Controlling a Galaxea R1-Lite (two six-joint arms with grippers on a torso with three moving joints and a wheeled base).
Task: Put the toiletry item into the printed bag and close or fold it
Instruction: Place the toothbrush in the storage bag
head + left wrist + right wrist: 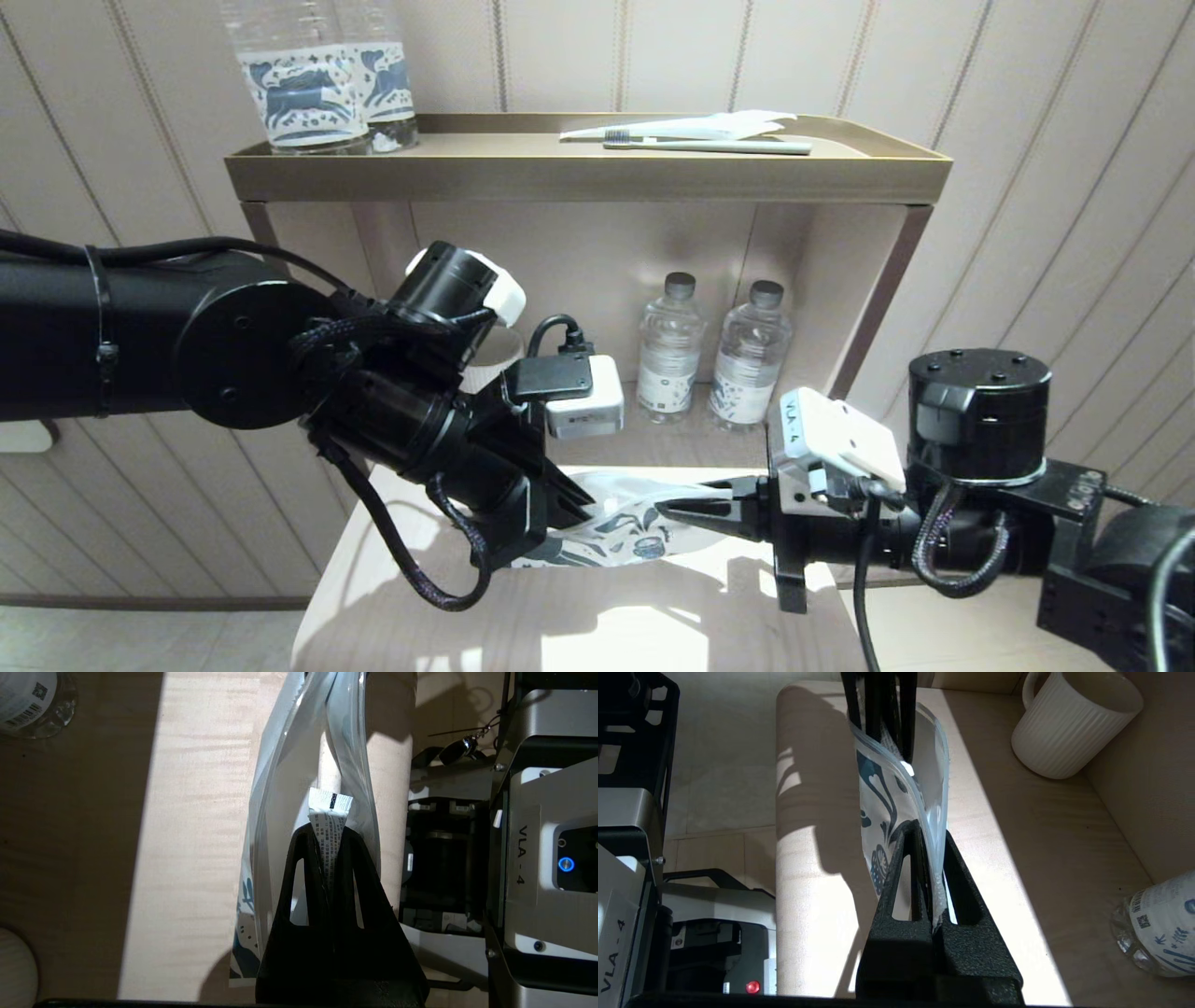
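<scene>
I've got the left claw [327, 858] clamped on the tube [330, 812] at the bag [616, 527] mouth, right claw [931, 858] pinching the bag's edge above the desk [560, 616]; thin film may slip and drop.

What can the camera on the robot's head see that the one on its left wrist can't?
Only the head view shows the top shelf, with two big bottles and a greyish-green toothbrush on it, and two small bottles on the lower level.

Only the left wrist view shows a small white printed tube pinched in the shut left tool, reaching into the bag's open mouth.

Both show the printed bag stretched between the left tool and the right tool, above the pale wooden surface.
</scene>
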